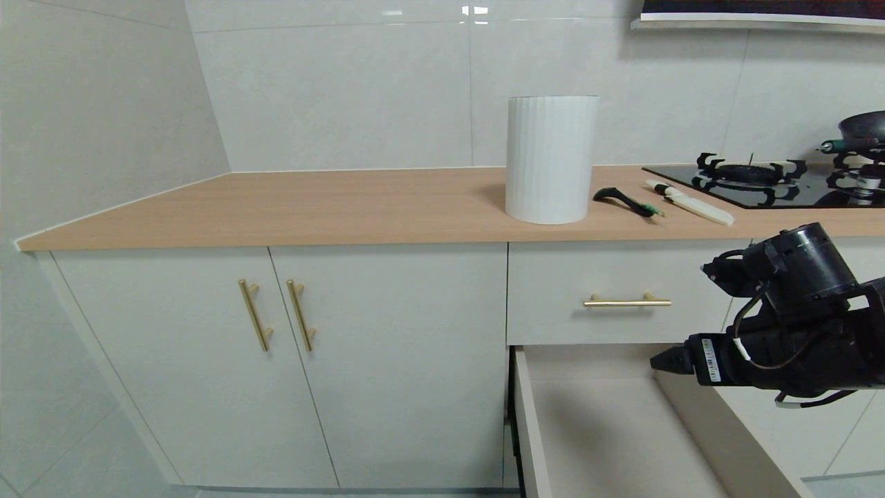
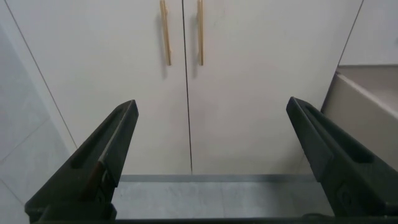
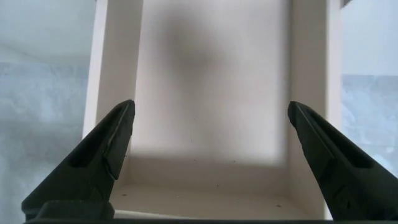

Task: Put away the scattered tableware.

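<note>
On the wooden countertop (image 1: 311,207), a black-handled utensil (image 1: 624,200) and a cream-handled utensil (image 1: 691,203) lie right of a tall white ribbed holder (image 1: 551,159). Below them the lower drawer (image 1: 601,429) is pulled out with nothing inside. My right gripper (image 1: 667,361) hangs over the drawer's right side, well below the counter. In the right wrist view this gripper (image 3: 211,107) is open above the bare drawer floor (image 3: 211,74). My left gripper (image 2: 211,107) is open and holds nothing, facing the cupboard doors (image 2: 186,81) low near the floor.
A black gas hob (image 1: 760,180) with a pan (image 1: 864,128) takes up the counter's right end. The upper drawer (image 1: 626,301) is closed. Two cupboard doors (image 1: 276,346) with gold handles stand closed on the left. A corner of the open drawer (image 2: 360,93) shows beside the left gripper.
</note>
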{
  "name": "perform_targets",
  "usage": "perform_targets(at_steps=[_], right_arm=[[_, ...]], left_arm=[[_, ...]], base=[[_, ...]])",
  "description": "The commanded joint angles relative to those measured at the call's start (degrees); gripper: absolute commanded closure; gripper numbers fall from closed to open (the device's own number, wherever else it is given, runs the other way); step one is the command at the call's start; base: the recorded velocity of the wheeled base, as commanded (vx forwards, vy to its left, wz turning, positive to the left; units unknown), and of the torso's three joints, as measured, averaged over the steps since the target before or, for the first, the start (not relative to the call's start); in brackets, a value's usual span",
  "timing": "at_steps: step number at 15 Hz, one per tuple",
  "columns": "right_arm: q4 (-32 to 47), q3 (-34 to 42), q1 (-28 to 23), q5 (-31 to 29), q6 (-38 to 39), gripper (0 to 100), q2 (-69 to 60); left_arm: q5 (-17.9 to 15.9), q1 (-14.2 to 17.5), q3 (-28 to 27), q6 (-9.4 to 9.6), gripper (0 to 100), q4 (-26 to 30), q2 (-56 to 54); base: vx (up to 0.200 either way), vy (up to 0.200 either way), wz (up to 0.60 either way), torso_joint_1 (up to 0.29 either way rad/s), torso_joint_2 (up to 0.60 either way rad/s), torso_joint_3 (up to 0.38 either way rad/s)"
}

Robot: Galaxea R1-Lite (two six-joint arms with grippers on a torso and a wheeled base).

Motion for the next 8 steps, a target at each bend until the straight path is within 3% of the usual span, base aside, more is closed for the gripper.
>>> perform_targets(at_steps=[1,8], right_arm=[[0.06,-0.05,-0.27,0.01,-0.01,0,0.14],[-1.17,0.04,-2.03,0.01,-0.72,0,0.41]], left_arm=[[0.07,-0.01,0.02,-0.02,0,0.12,0.0],[-0.02,-0.01,0.02,-0.02,0,0.12,0.0]], base=[[0.0,0.0,0.0,0.032,-0.11,-0.261],[0.0,0.0,0.0,0.173,-0.49,-0.29]])
